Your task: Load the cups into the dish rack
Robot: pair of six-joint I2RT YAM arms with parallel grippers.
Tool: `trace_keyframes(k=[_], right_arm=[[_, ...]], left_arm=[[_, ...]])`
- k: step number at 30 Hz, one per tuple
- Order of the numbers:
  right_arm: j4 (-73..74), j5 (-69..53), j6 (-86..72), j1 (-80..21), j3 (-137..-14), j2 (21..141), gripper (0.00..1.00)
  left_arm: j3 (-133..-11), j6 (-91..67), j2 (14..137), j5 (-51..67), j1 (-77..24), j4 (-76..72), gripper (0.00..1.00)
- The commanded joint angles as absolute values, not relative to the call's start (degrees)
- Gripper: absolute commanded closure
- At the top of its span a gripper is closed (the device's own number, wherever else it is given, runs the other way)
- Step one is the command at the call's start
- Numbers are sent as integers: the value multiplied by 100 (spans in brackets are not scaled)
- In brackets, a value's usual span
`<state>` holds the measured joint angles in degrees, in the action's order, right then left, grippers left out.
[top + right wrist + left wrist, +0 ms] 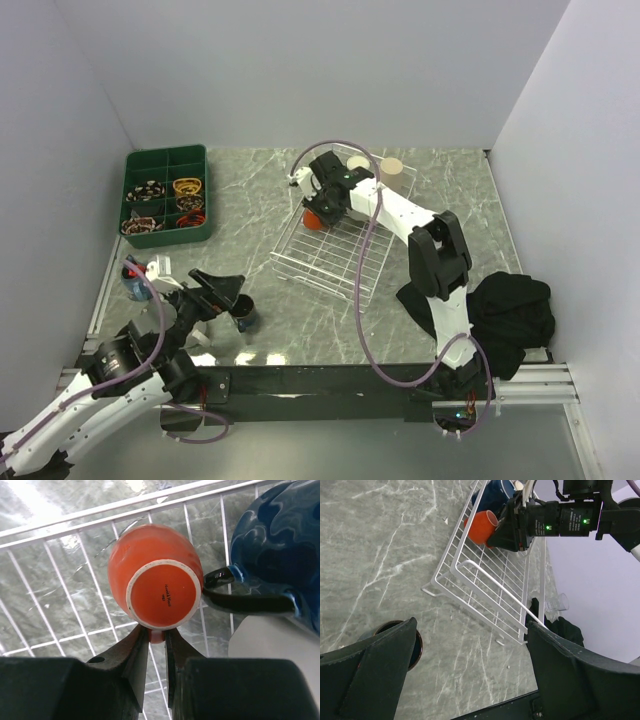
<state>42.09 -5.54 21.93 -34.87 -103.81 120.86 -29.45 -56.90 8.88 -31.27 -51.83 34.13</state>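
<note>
Firstly, the landmark: a rectangular white wire dish rack, low-sided with an open grid floor, standing on a grey-green veined stone-look table.

- Small orange glazed ceramic cup: rounded body, flat base with a pale foot ring and a printed mark. It is upside down over the rack's grid by the middle of the left side. Whether it rests on the wires cannot be told.
- Right gripper: matte black fingers pinched together on the small orange cup.
- Dark blue marbled glossy mug: thin black loop handle, inside the rack just beside the orange cup.
- Tall beige tumbler: cylindrical, at the rack's far edge.
- Left gripper: broad black fingers spread wide and holding nothing, well to the near left of the rack.
- Small dark round cup: upright on the table, near left of the rack, just beside the left gripper.
</note>
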Motion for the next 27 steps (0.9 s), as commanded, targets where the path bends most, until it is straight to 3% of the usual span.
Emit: trace_keyframes(k=[1,7,13,21,27], right_arm=[[4140,-360,2188,-3524,-10758,12102,91],[4175,-369,2180,-3525,-10784,12112,74],[4008,-544,2206,-3533,-10206,11436,51],[4184,-1125,2540,-3524,-9467,10127,38],[3851,-1467,2847,-3446,-8202,8747,29]], left_arm=[[-2883,-5818,993,-3067,-5186,3358,4],[-2926,-6204,1274,-3085,-5194,3620,4],[-3076,-6785,2038,-3138,-5194,4104,4],[-3550,-7364,3215,-3392,-5194,4754,4],[-3762,-7822,3708,-3603,-5194,5229,1]])
